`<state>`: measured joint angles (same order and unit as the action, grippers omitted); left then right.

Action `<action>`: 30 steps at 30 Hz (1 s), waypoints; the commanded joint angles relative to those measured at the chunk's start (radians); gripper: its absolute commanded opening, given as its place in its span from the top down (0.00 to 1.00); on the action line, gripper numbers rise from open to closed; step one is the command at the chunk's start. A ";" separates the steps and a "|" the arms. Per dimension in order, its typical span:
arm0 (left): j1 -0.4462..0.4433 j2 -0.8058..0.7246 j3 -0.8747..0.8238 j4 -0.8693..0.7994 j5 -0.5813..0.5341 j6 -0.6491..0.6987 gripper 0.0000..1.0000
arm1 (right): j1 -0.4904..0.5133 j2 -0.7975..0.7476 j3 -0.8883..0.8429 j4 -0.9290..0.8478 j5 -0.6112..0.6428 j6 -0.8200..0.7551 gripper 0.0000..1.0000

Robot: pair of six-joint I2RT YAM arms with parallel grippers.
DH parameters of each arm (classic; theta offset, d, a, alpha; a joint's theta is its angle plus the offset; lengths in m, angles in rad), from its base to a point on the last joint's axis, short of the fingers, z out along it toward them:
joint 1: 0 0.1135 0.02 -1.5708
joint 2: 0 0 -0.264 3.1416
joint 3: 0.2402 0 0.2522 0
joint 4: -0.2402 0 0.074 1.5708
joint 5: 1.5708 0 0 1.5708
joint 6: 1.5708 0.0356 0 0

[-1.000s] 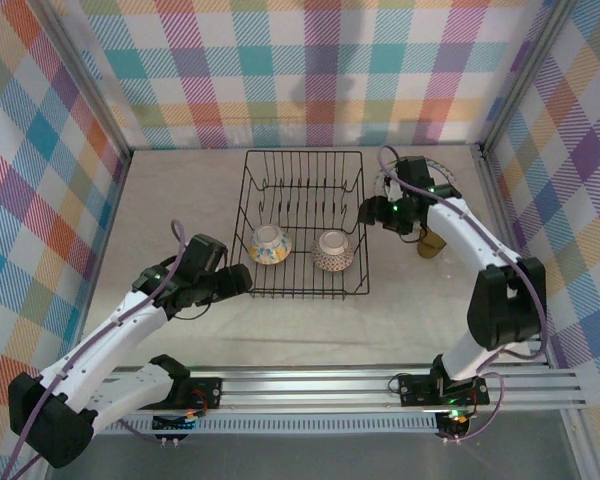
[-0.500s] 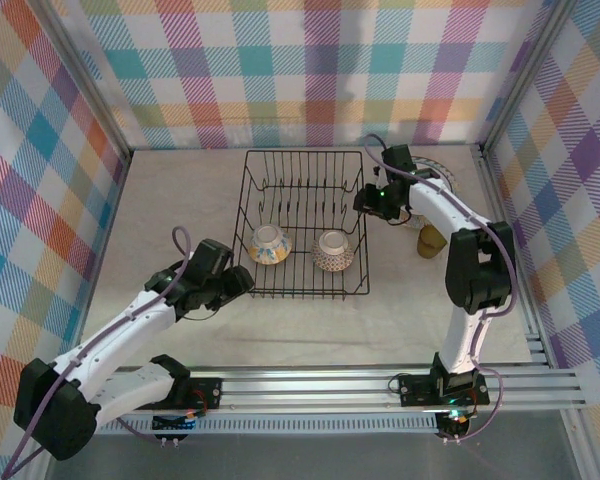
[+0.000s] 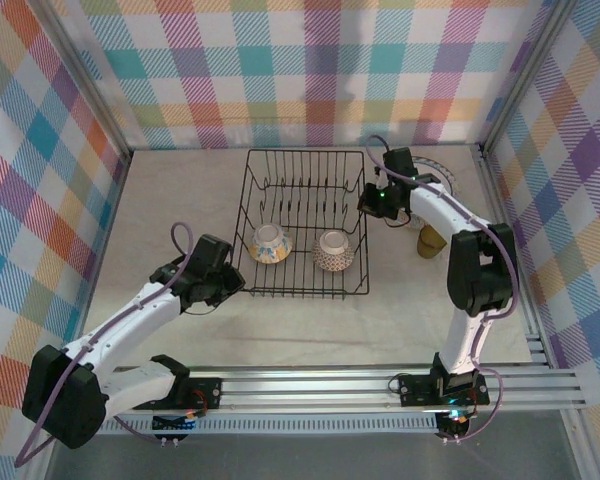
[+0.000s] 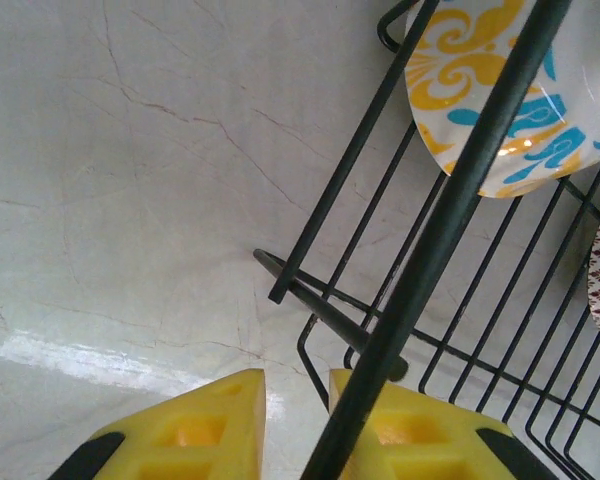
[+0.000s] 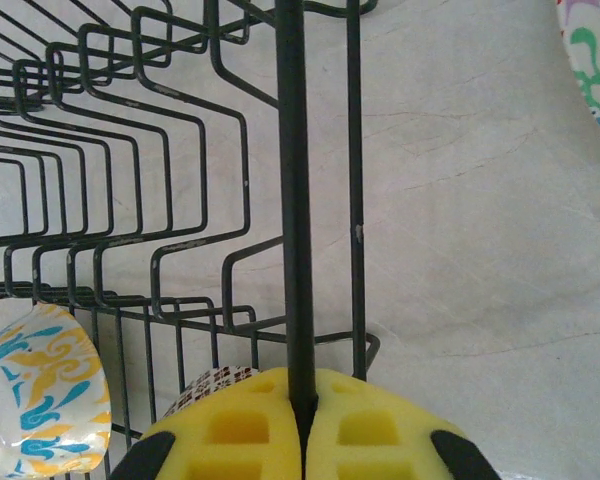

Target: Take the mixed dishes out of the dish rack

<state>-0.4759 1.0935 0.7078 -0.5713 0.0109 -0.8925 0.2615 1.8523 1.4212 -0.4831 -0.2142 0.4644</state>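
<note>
Right gripper [image 5: 300, 388] clenched on right rim wire of dish rack [image 3: 305, 152]. Left gripper [image 4: 297, 395] at rack's near-left corner, fingers slightly apart, table [image 4: 130, 200] showing through gap; rim wire crosses in front of one finger. Rack mid-table, holding yellow-and-blue bowl [image 3: 270, 243] beside red-patterned bowl [image 3: 333, 250]. Amber cup [image 3: 432, 241] on table, right of rack.

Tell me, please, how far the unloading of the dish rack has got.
Done: a plate and an amber cup sit on the table right of the rack. In hand: no dish; the right fingers are shut on the rack's rim wire. Remaining: two patterned bowls in the rack.
</note>
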 commanded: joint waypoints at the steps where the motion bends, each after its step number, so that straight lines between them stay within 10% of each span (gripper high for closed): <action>1: 0.028 0.029 0.016 -0.001 0.012 0.110 0.85 | 0.017 -0.054 -0.063 0.009 -0.036 0.012 1.00; 8: 0.104 0.090 0.089 -0.077 0.023 0.259 0.99 | 0.028 -0.131 -0.187 0.054 -0.025 0.043 1.00; 30: 0.313 0.332 0.343 -0.131 0.068 0.408 1.00 | 0.193 -0.594 -0.640 0.171 0.092 0.332 1.00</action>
<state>-0.2161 1.4002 0.9970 -0.7609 0.1127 -0.3969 0.3767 1.3022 0.8059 -0.2802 -0.0017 0.8291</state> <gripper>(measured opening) 0.200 0.073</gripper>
